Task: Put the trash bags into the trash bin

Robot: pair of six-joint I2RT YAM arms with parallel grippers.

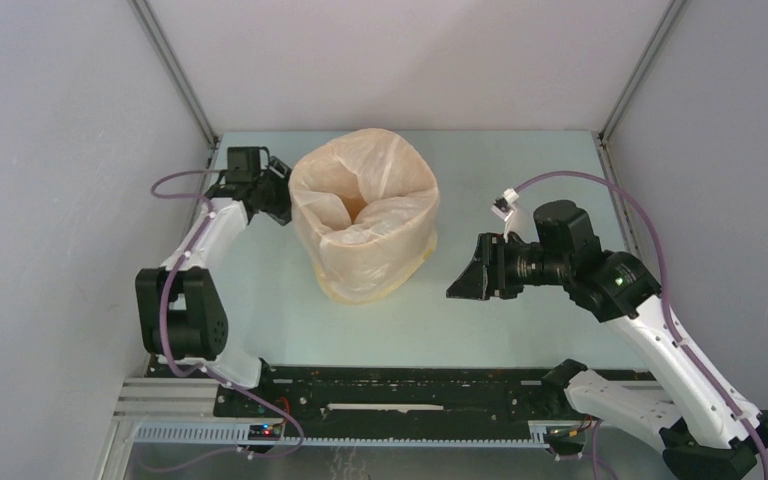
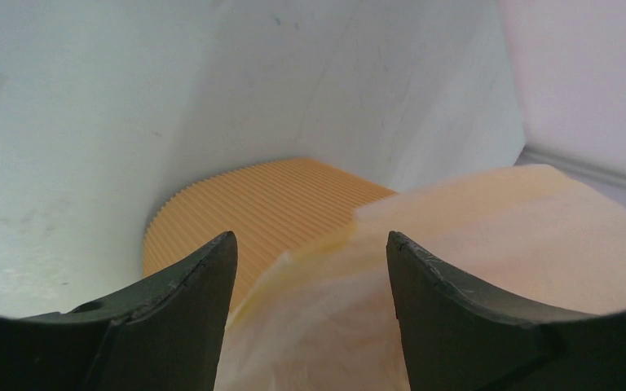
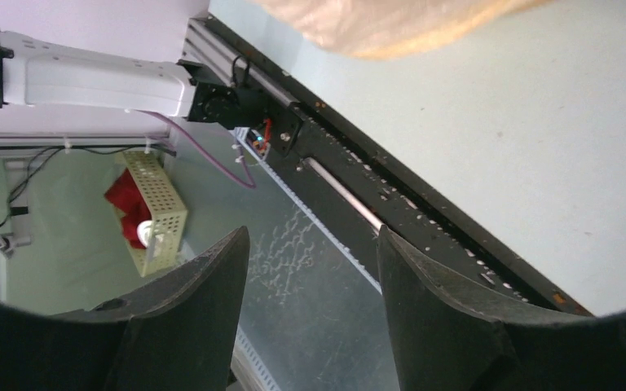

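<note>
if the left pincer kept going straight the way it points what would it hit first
Most likely the trash bag, whose draped edge lies dead ahead of the open left pincer, with the ribbed orange wall of the trash bin just behind it. Depth is unclear, but nothing else sits between.

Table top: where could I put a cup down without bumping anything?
Bare table lies between the trash bin and the black rail, and at the far right corner. Crowded: beside the bin where the left hand sits.
</note>
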